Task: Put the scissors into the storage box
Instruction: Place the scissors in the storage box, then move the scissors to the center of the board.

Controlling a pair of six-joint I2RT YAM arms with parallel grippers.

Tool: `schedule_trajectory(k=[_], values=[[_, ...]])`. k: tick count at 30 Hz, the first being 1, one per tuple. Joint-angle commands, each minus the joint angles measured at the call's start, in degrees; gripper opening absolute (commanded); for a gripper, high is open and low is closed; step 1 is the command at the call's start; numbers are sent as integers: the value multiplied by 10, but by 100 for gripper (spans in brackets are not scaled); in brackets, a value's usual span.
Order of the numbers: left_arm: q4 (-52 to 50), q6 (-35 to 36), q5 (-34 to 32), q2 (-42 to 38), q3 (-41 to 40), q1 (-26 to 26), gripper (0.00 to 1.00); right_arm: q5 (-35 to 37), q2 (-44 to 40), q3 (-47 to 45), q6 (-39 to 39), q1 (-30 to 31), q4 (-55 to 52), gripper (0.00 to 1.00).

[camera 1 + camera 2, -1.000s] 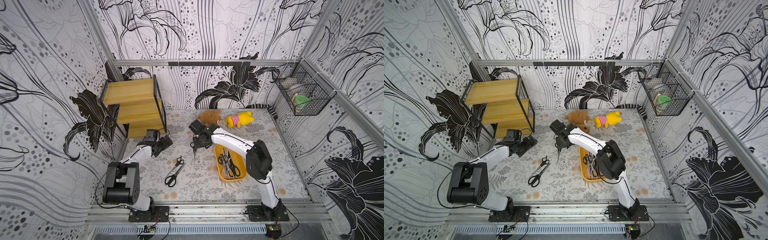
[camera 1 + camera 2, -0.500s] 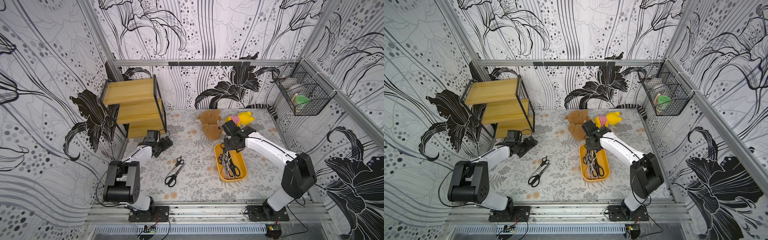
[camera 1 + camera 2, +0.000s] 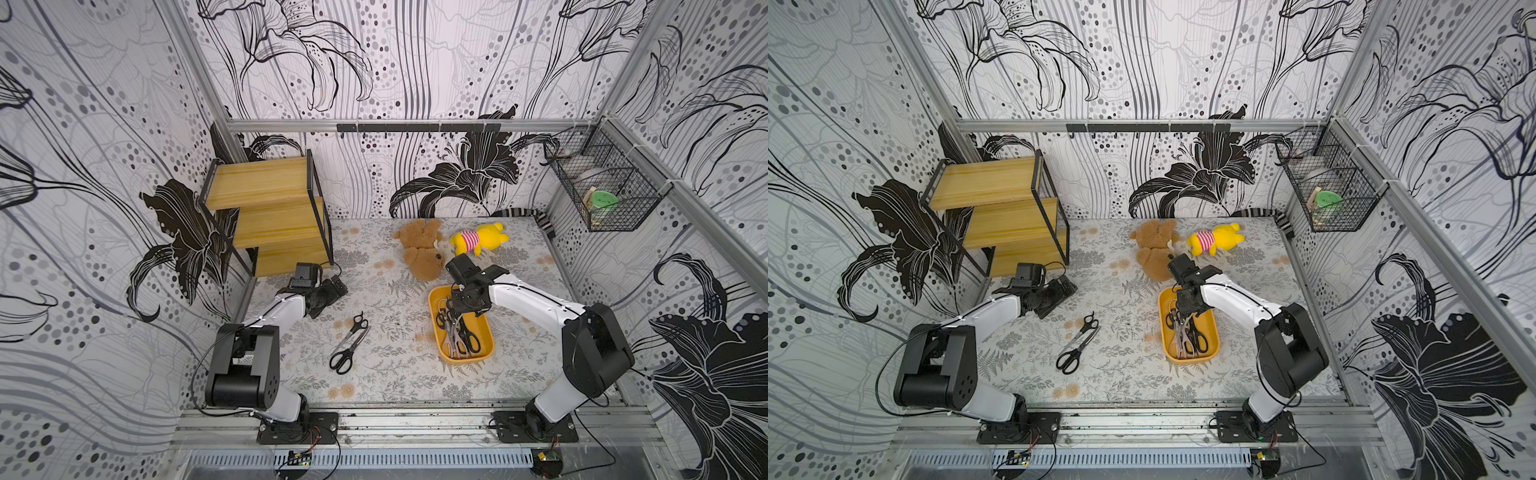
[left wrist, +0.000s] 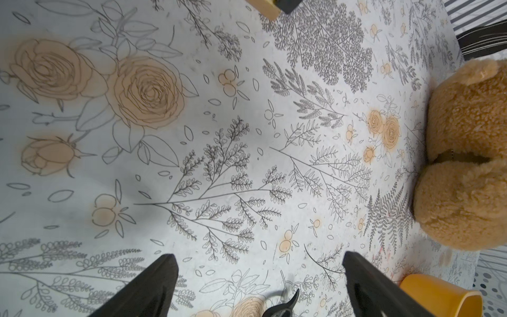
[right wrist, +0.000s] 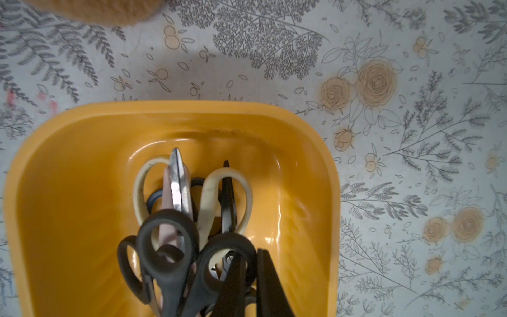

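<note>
Okay, right hand (image 5: 250, 256) pinching a black-handled pair (image 5: 167, 241) over the storage box (image 5: 82, 178), so release next, then fetch the two pairs (image 3: 349, 343) near bench (image 3: 395, 374) centre; left hand (image 4: 258, 260) spread, empty.

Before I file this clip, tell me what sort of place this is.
Probably a robot test cell: a left arm and right arm bolted to an aluminium rail, printed floral wall panels all round, and props, a plush bear and a storage box of scissors.

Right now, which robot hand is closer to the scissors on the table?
Left. The left gripper is close beside the loose scissors; the right gripper is over the yellow storage box.
</note>
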Motion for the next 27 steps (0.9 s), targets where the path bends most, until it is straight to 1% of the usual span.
schedule_trajectory(k=[1,2,5,7,8,11,13,15,19,21,27], values=[[-18,-7,-19,-21,-17,-30,99,21,9,-7,-6,1,10,15],[-20,-8,-24,-24,-21,-38,99,23,9,-7,-6,1,10,22],[-32,-19,-41,-31,-29,-66,99,34,-11,-1,-1,0,1,37],[-39,-26,-52,-35,-33,-87,99,36,-31,11,5,1,-7,45],[-43,-26,-57,-36,-33,-95,99,36,-41,19,7,1,-11,46],[-60,-30,-77,-37,-27,-119,99,9,-67,46,20,1,-8,48],[-62,-37,-83,-38,-28,-134,99,-41,-83,47,28,3,31,49],[-62,-44,-88,-39,-30,-148,99,-66,-91,45,39,12,65,49],[-53,-65,-97,-37,-41,-170,99,-54,-87,44,53,47,110,49],[-45,-78,-97,-38,-49,-183,99,-59,-76,48,58,58,121,49],[-28,-108,-95,-30,-56,-223,99,-64,-46,69,57,72,116,49]])
